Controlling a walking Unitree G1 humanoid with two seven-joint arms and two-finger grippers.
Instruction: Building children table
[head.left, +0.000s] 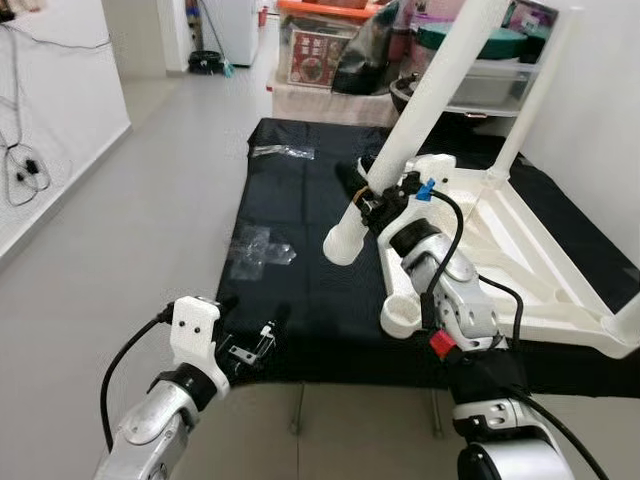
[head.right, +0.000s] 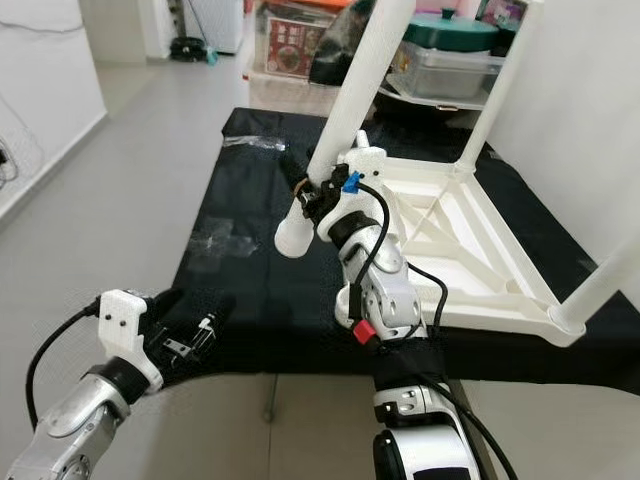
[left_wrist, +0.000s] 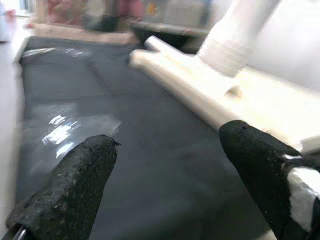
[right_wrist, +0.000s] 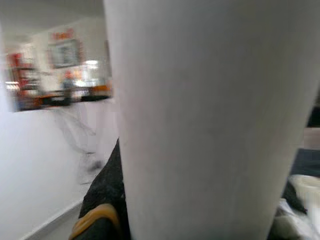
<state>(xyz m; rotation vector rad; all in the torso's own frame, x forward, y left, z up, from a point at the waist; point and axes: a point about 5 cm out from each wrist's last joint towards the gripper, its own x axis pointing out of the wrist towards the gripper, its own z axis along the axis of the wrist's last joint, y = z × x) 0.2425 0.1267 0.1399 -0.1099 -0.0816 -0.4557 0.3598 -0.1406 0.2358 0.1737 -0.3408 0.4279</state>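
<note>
A white children's table (head.left: 530, 262) lies upside down on a black mat (head.left: 300, 300). One leg (head.left: 521, 112) stands in its far corner and another in its near-right corner, and the near-left corner socket (head.left: 400, 316) is open. My right gripper (head.left: 372, 203) is shut on a loose white leg (head.left: 432, 88), which tilts up and to the right. The leg's lower end (head.left: 344, 244) hangs over the mat left of the table. The right wrist view has this leg (right_wrist: 200, 120) close up, with a black finger (right_wrist: 107, 187) beside it. My left gripper (left_wrist: 170, 140) is open and low over the mat's near-left corner, holding nothing.
Strips of clear tape lie on the mat. Boxes and a pot (head.left: 330, 55) stand past the mat's far end. A white wall with cables (head.left: 25, 170) is on the left, with grey floor (head.left: 150, 200) between. The mat's front edge is above the floor.
</note>
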